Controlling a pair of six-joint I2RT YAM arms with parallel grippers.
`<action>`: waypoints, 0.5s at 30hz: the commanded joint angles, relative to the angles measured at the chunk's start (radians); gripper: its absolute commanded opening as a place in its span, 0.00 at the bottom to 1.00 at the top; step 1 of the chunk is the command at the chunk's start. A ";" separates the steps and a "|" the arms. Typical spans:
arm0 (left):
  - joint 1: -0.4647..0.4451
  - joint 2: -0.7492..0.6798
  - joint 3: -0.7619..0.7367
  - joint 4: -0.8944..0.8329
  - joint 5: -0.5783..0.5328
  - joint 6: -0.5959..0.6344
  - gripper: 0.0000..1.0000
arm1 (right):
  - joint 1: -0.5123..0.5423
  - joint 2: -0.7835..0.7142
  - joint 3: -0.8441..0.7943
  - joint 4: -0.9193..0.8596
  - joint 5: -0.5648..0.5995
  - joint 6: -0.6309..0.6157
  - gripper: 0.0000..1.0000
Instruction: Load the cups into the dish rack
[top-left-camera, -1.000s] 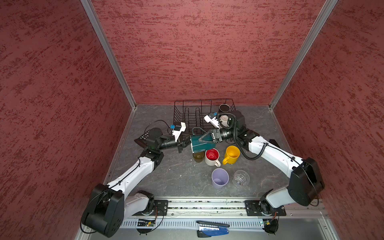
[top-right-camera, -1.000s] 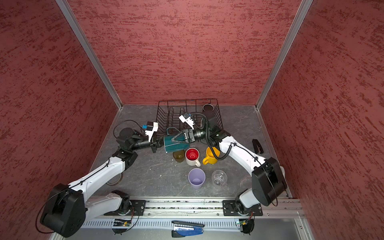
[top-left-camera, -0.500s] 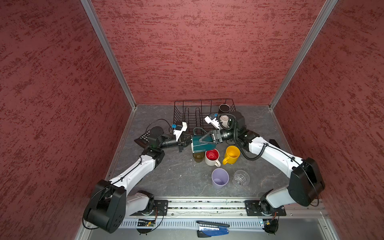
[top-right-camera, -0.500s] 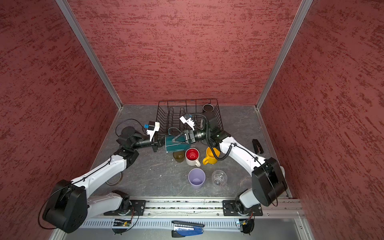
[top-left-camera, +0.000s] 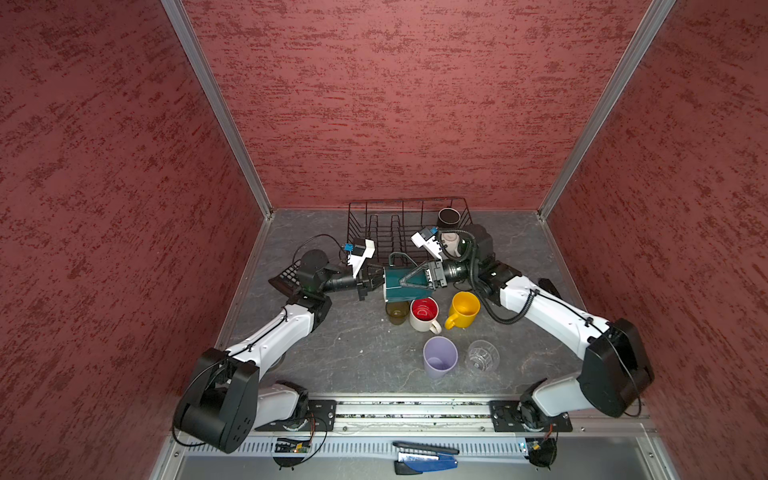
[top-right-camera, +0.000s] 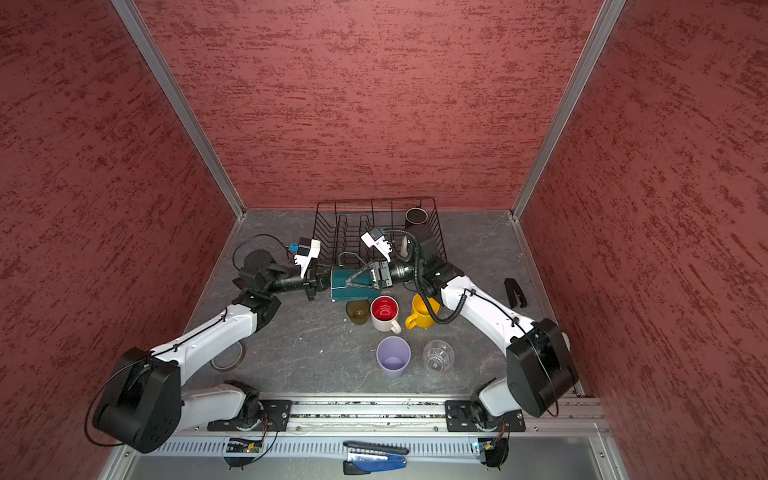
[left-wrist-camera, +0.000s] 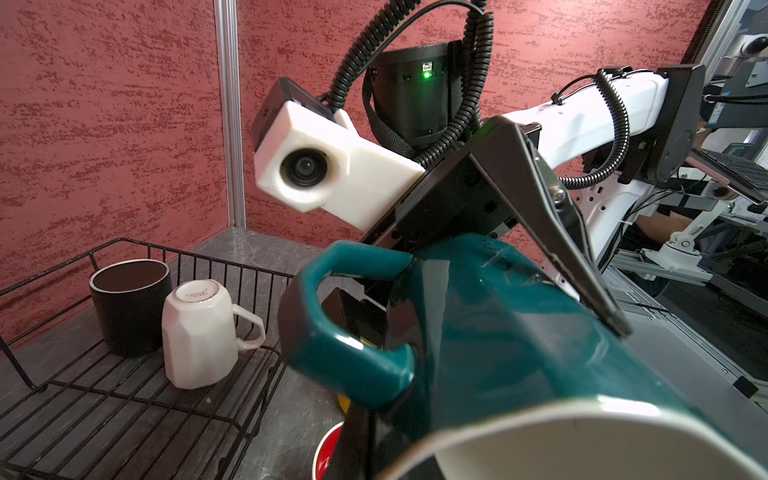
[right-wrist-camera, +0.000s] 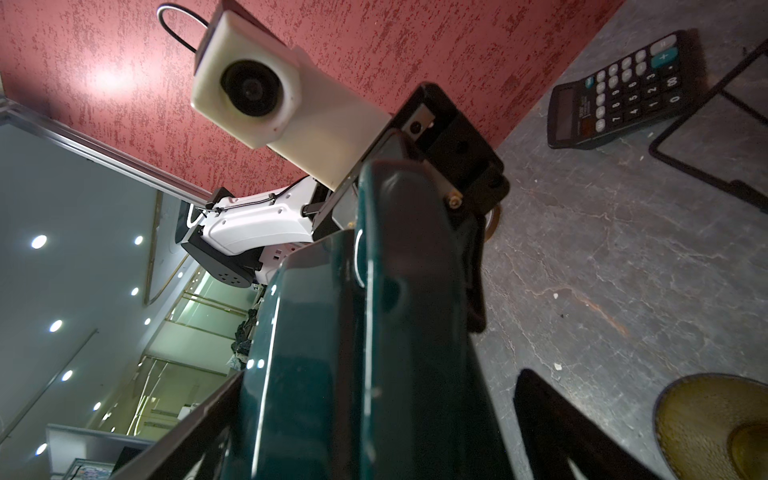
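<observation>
Mug (top-left-camera: 395, 294) teal, white inside, sideways | left hand (top-left-camera: 375, 282) pinches rim, seemingly | right hand (top-left-camera: 404, 285) spread around it

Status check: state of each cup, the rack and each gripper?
teal mug: on its side, aloft
left gripper: shut on teal mug
right gripper: open, straddling teal mug
dish rack: two mugs inside
black mug: upright in dish rack
white mug: inverted in dish rack
red-lined mug: upright on table
yellow mug: upright, table
olive tumbler: upright, table
lavender tumbler: upright, table
clear tumbler: standing, table
</observation>
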 joint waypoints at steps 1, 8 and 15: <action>-0.002 -0.022 0.045 0.167 -0.101 -0.019 0.00 | 0.009 -0.006 -0.033 -0.002 -0.002 0.012 0.98; -0.008 -0.035 0.044 0.173 -0.165 0.052 0.00 | 0.009 0.011 -0.021 -0.027 -0.003 0.020 0.99; -0.008 -0.027 0.044 0.207 -0.163 0.068 0.00 | 0.009 0.019 -0.021 -0.048 0.005 0.017 0.99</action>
